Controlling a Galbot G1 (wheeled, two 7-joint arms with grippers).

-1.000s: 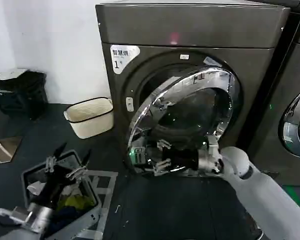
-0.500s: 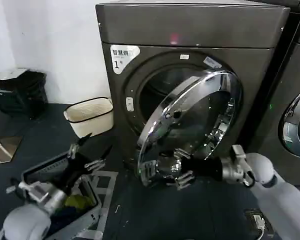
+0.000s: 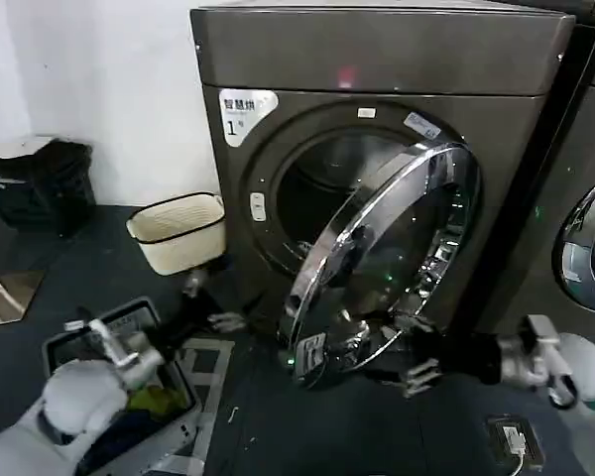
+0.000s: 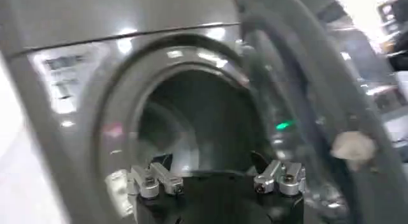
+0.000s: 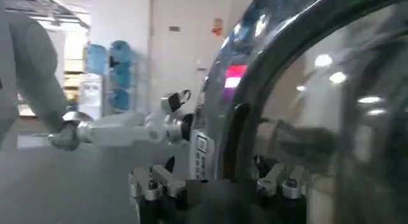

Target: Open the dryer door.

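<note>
Fingers of the right gripper point(image 3: 402, 359) sit apart at the lower rim of the dryer door point(image 3: 387, 263), centre-right of the head view; the door stands partly open from the dryer point(image 3: 377, 59). The left gripper point(image 3: 206, 302), lower left, has fingers spread, gripping nothing. Left wrist view: fingers point(image 4: 150, 180) apart before the drum opening. Right wrist view: fingers point(image 5: 153, 184) apart at the chrome rim point(image 5: 255, 66).

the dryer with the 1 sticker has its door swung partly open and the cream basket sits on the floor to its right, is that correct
Not quite. In the head view the cream basket sits on the floor to the left of the dryer, not the right. The dryer door is indeed swung partly open.
</note>
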